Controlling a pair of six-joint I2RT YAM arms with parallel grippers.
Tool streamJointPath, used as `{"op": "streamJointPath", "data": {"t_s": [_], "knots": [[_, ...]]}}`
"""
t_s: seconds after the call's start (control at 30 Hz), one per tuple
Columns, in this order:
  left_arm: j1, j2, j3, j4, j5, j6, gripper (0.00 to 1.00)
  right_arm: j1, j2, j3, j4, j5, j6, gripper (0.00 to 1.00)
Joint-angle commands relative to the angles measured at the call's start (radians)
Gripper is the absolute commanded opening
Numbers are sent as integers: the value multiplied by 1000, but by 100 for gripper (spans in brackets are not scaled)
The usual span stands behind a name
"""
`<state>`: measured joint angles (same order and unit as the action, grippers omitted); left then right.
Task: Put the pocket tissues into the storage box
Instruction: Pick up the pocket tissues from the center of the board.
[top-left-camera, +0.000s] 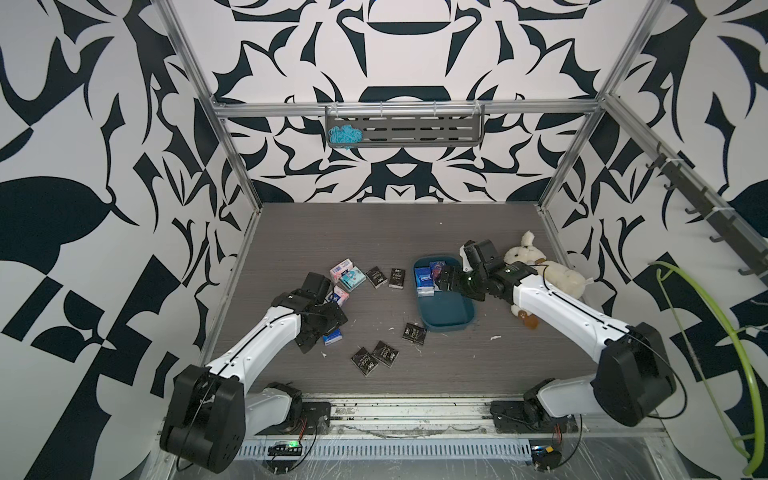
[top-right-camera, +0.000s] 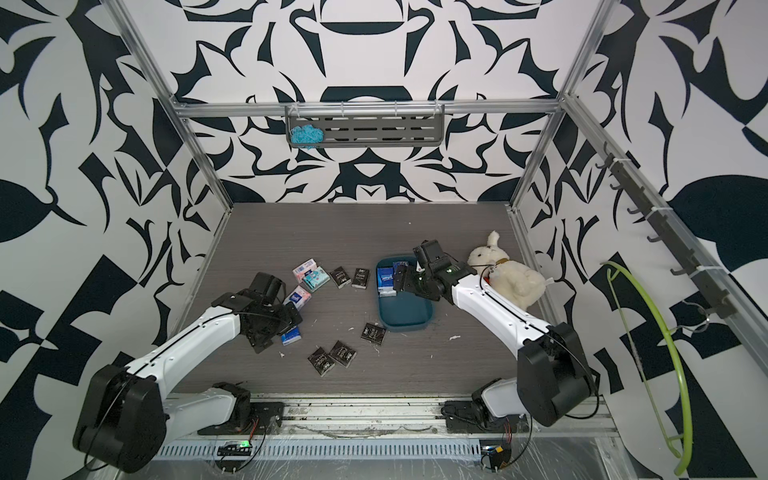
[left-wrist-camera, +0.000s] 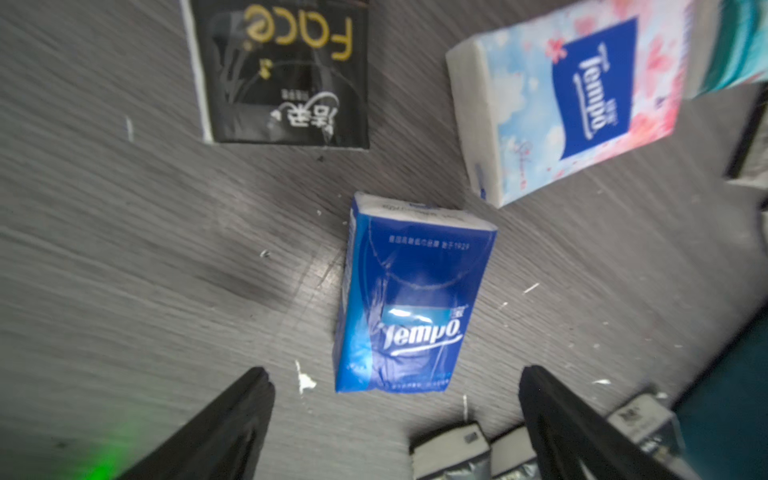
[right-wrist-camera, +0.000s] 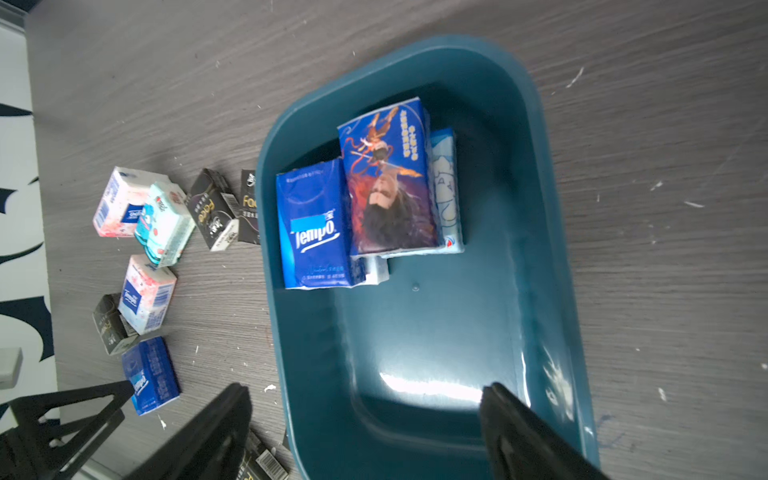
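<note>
The left hand (left-wrist-camera: 395, 370), spread, hangs over a blue packet (left-wrist-camera: 411, 299), with a black packet (left-wrist-camera: 286, 70) and a floral packet (left-wrist-camera: 573, 104) near. The right hand (right-wrist-camera: 368, 386), spread and empty, is over the storage box (right-wrist-camera: 415, 332); a plush rabbit (top-left-camera: 557, 276) lies beside its arm.

left gripper (left-wrist-camera: 395, 374): we are holding our jaws wide apart | blue packet (left-wrist-camera: 411, 295): we are seeing it lying flat on the grey table (left-wrist-camera: 145, 249), centred ahead of the gap, clear of both fingers | black packet (left-wrist-camera: 286, 75) and pink-white packet (left-wrist-camera: 569, 99): lying farther ahead, one to each side, apart from it
</note>
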<state>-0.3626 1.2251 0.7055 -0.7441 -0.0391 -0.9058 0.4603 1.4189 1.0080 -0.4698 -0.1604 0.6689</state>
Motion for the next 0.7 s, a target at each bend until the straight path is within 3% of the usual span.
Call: {"op": "streamJointPath", "data": {"t_s": [0.0,0.13,0.33,0.5,0.67], "knots": [[-38,80,69,-92,-71,66,99,-16,14,53,-35,-54,-52,88],[-52,181,119,-100,-86,105,95,-27,20,50,-48,-38,-64,87],[-89,285,155,-78,-81,119,74,-31,18,47,-76,-32,-84,87],[-129,274,128,-34,-80,77,40,-32,-11,40,-106,-21,-106,87],[-160,206,128,-53,-79,26,38,-43,-16,29,-132,12,-130,88]]}}
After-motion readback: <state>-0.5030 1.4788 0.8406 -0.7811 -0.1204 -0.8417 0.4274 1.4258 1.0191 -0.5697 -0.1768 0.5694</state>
